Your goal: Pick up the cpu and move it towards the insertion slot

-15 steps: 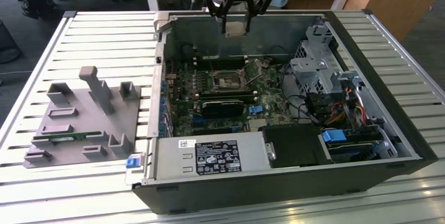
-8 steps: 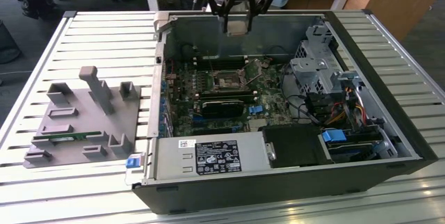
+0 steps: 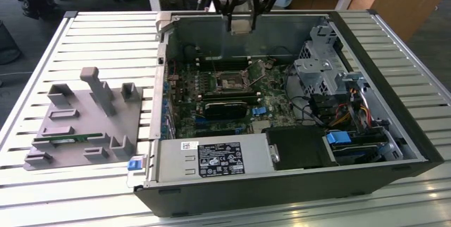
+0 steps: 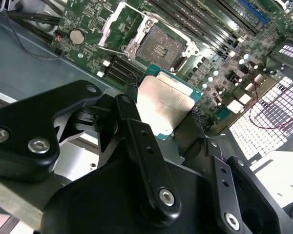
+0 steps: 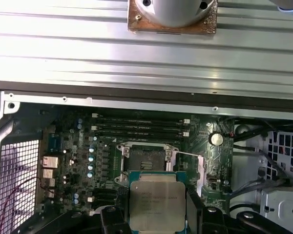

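The gripper (image 3: 240, 24) is positioned at the upper centre of the exterior view, above the open computer case (image 3: 366, 42). Its fingers (image 4: 146, 161) are clamped on the cpu (image 4: 163, 105), which is held clear of the motherboard (image 5: 88, 146).

In the second wrist view the cpu sits at frame centre, silver-grey lid facing the camera, green substrate edge visible around it. The insertion slot (image 4: 158, 46) lies just above it in that frame, with its metal frame open and dark contact field exposed.

In the first wrist view the cpu (image 5: 157, 204) occupies the lower centre, and the insertion slot (image 5: 146, 158) appears directly above it in the frame, near the memory slots (image 5: 139, 124).

In the exterior view the insertion slot (image 3: 232, 82) is at the centre of the board. A grey fixture tray (image 3: 84, 121) rests on the slatted table (image 3: 56, 42) at the frame's left, with a green memory stick (image 3: 67, 140) lying on it.
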Motion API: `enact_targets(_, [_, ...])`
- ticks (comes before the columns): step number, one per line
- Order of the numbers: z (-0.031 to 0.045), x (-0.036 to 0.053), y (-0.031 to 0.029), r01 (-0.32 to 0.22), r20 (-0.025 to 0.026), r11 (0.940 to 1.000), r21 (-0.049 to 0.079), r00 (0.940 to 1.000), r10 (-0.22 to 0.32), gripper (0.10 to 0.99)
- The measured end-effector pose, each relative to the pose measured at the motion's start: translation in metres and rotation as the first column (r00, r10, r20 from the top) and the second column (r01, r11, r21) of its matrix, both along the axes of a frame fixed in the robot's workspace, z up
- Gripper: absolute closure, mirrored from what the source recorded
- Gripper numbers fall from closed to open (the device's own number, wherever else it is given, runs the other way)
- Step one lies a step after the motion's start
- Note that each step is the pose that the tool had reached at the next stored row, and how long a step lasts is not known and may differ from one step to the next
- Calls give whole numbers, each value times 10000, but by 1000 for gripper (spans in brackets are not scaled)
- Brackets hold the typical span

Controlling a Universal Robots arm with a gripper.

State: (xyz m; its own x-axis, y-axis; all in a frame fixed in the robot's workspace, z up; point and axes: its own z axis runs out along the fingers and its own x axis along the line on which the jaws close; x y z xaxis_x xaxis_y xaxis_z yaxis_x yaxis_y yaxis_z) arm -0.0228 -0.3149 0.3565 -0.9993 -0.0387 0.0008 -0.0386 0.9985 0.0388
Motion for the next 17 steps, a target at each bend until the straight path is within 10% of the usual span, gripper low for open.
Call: enact_targets(17, [0, 60, 31, 0, 0, 10000, 0, 10000, 0, 545])
